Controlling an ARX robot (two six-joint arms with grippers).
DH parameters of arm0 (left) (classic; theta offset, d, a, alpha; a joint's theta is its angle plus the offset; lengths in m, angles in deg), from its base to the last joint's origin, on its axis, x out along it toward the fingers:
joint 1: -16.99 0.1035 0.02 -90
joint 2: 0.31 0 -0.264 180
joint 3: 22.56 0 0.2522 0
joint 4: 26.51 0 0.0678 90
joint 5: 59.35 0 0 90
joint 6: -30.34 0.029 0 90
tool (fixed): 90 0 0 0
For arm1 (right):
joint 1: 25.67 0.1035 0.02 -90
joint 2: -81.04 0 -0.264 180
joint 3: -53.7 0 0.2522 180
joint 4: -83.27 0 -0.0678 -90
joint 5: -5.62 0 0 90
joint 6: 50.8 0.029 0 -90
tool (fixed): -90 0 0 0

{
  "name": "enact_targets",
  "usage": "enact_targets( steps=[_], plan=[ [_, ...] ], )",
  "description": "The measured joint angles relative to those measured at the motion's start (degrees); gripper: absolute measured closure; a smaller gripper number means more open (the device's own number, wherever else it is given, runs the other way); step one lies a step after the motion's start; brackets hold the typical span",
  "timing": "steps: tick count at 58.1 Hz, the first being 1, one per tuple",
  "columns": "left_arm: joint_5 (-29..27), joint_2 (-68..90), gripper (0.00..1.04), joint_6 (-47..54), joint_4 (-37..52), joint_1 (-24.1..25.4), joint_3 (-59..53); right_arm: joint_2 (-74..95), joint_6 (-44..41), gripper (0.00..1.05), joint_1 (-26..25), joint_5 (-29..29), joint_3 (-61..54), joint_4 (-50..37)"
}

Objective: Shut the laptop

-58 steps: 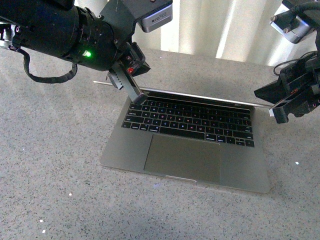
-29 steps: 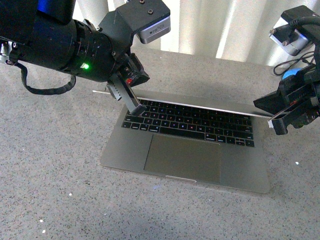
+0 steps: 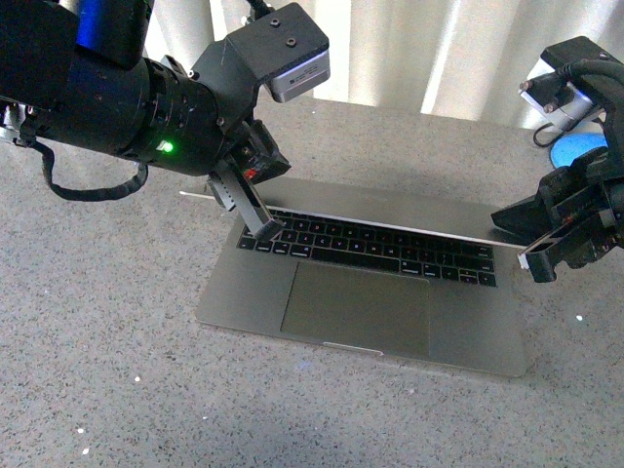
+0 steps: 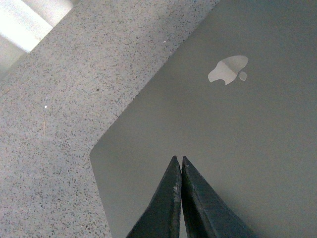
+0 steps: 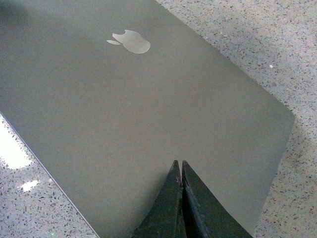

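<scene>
Laptop [image 3: 361, 312] on speckled counter [image 3: 117, 370], lid partly lowered under both pincers. Left pincer [image 4: 178, 158] and right pincer [image 5: 179, 162] pinched tight, empty, tips at lid back. If you push unevenly, tips may slide off and lid slam.

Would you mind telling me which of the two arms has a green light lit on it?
The left arm, reaching over the left end of the laptop: a green light glows on its black casing. The right arm shows none.
</scene>
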Motion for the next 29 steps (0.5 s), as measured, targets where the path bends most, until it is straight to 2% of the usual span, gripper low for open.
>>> enact_targets(
  steps=[29],
  plan=[
    [0.61,1.36,1.01,-0.24,0.66,-0.59,-0.22,1.55,-0.85,1.04,-1.18,0.46,-1.55,-1.25]
  ],
)
